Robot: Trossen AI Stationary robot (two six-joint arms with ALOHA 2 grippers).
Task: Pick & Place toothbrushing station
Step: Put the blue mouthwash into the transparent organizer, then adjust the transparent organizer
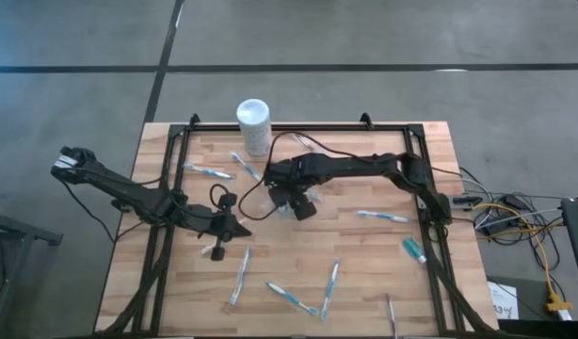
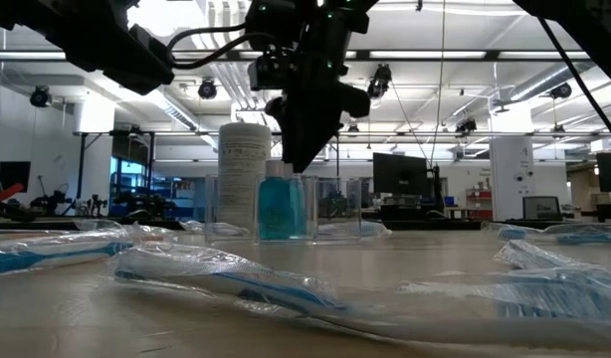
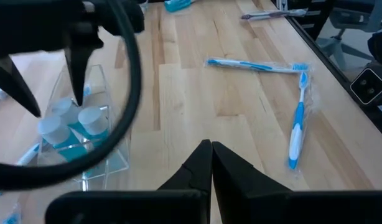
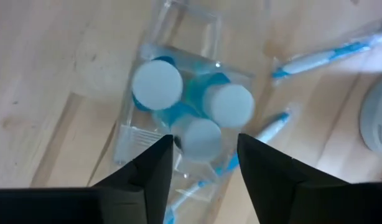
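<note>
1. Toothbrushing station, a clear plastic holder with three white-capped blue bottles inside, is seen standing upright on the wooden table near its middle, just in front of the white canister.
2. Right gripper is poised directly over the holder, fingers parted on either side of the nearest bottle cap, with nothing held.
3. No contact between those fingers and the holder can be made out.
4. Left gripper is parked above the table beside the station, fingers pressed together and empty.
5. Wrapped toothbrushes are scattered over the boards.
6. Judged as the hand-off point of the place step: the station looks set down.
7. Next, a straight lift clear of the bottle caps is called for, so nothing gets tipped.
</note>
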